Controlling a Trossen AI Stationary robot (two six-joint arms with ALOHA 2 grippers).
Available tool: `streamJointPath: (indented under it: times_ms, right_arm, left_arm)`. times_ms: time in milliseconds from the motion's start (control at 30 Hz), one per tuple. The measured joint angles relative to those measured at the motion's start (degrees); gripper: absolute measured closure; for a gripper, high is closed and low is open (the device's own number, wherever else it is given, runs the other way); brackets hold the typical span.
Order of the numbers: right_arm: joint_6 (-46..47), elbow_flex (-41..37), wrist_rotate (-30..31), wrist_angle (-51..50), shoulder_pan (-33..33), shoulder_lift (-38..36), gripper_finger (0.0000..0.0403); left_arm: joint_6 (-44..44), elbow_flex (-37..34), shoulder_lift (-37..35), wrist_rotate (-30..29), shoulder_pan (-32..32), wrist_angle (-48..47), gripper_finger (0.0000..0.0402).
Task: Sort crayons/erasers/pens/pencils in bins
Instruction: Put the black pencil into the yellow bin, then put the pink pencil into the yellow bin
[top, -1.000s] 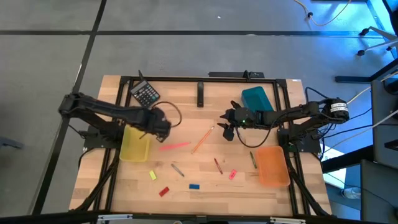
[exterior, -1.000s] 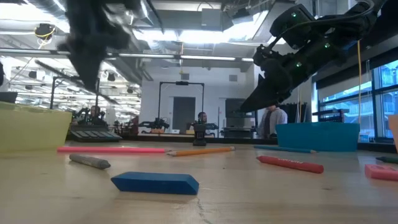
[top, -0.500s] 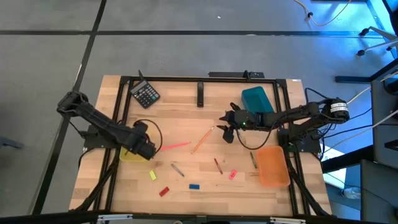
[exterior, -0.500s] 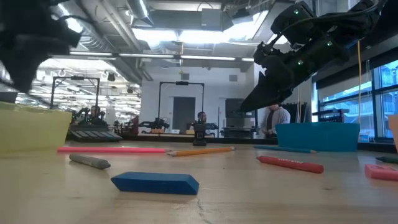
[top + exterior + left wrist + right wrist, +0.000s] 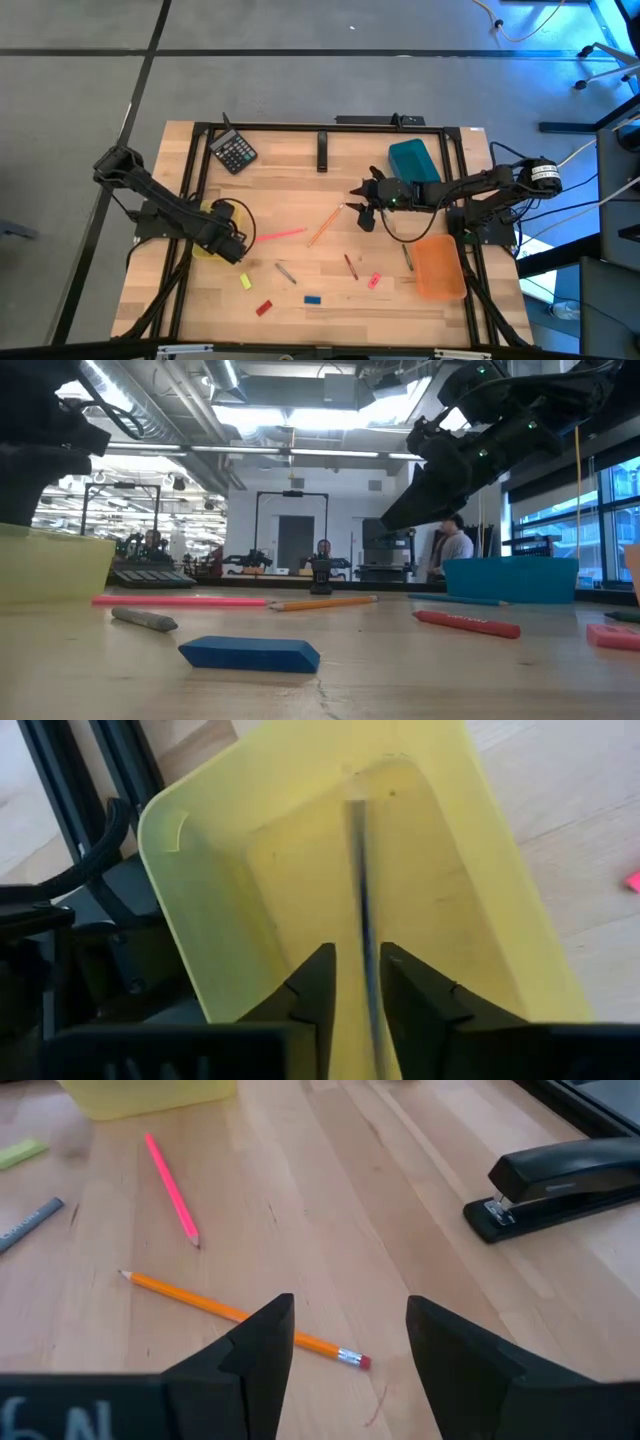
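My left gripper (image 5: 358,990) points down into the translucent yellow bin (image 5: 300,850), open. A thin dark stick (image 5: 362,910), streaked with blur, runs between its fingers down to the bin's floor. My right gripper (image 5: 350,1330) hangs open above the table's middle, over the orange pencil (image 5: 240,1315). A pink stick (image 5: 282,234), a grey crayon (image 5: 286,272), a red stick (image 5: 349,266) and a green stick (image 5: 407,257) lie on the wood. So do the yellow (image 5: 245,282), red (image 5: 263,308), blue (image 5: 250,653) and pink (image 5: 375,281) erasers. My left gripper comes from above, and its fingers (image 5: 315,995) stand on either side of the dark stick's upper part (image 5: 370,1000). The gap is wider than the stick, and I cannot tell whether either finger touches it. The stick's lower end is inside the yellow bin.
The teal bin (image 5: 413,160) stands at the far right and the orange bin (image 5: 438,266) at the near right. A black calculator (image 5: 234,152) and a black stapler (image 5: 560,1185) lie near the far edge. Black frame rails run along the table's sides.
My left gripper has swung from near the calculator toward the table's near left, come down over the yellow bin, and rolled about its own axis. My right gripper has stayed above the orange pencil.
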Motion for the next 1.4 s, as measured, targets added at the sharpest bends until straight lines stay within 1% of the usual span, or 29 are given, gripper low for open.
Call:
streamJointPath:
  times_ms: [133, 267, 333, 400, 467, 567, 667, 733, 800, 967, 1100, 1267, 1400]
  right_arm:
    - [-0.05, 0.00, 0.00, 0.00, 0.00, 0.00, 0.0205]
    - [-0.12, 0.00, 0.00, 0.03, 0.00, 0.00, 0.0205]
    - [-0.17, 0.00, 0.00, 0.02, 0.00, 0.00, 0.0205]
    - [-0.23, 0.00, 0.00, 0.04, 0.00, 0.00, 0.0205]
    - [-0.25, 0.00, 0.00, 0.04, 0.00, 0.00, 0.0205]
    - [-0.30, 0.00, 0.00, 0.03, 0.00, 0.00, 0.0205]
    - [-0.39, 0.00, 0.00, -0.04, 0.00, 0.00, 0.0205]
    - [-0.41, 0.00, 0.00, -0.08, 0.00, 0.00, 0.0205]
    - [-0.41, 0.00, -0.01, -0.56, 0.00, 0.00, 0.0205]
    - [-0.43, 0.00, -0.02, -2.09, 0.00, 0.00, 0.0205]
    - [-0.54, 0.00, -0.02, -2.29, 0.00, 0.00, 0.0205]
    - [-1.72, 0.00, -0.02, -2.34, -0.01, 0.00, 0.0205]
    - [-1.85, 0.00, -0.02, -2.34, 0.00, 0.00, 0.0205]
  left_arm:
    - [0.17, 0.53, -0.04, 0.02, 0.36, -1.49, 0.0303]
    - [3.69, 4.08, -0.04, -1.08, 2.30, -2.82, 0.0298]
    - [7.03, 6.87, -0.04, -3.91, 3.62, -2.89, 0.0300]
    - [10.99, 10.30, -0.07, -8.08, 4.90, -2.52, 0.0300]
    - [16.24, 13.22, -0.08, -11.43, 6.31, 0.05, 0.0300]
    - [28.16, 14.37, -0.10, -12.00, 8.88, 11.13, 0.0300]
    - [39.77, 13.11, 1.67, -10.70, 11.35, 24.34, 0.0300]
    - [46.04, 12.34, 3.86, -9.38, 12.99, 30.24, 0.0301]
    - [50.69, 12.12, 6.70, -7.72, 14.84, 34.00, 0.0301]
    - [61.00, 12.07, 14.68, -1.72, 19.31, 37.69, 0.0301]
    - [68.23, 12.04, 19.89, 3.87, 21.55, 39.82, 0.0299]
    - [72.02, 12.04, 23.37, 7.74, 23.16, 40.34, 0.0303]
    - [73.68, 12.21, 25.09, 9.27, 24.00, 40.14, 0.0304]
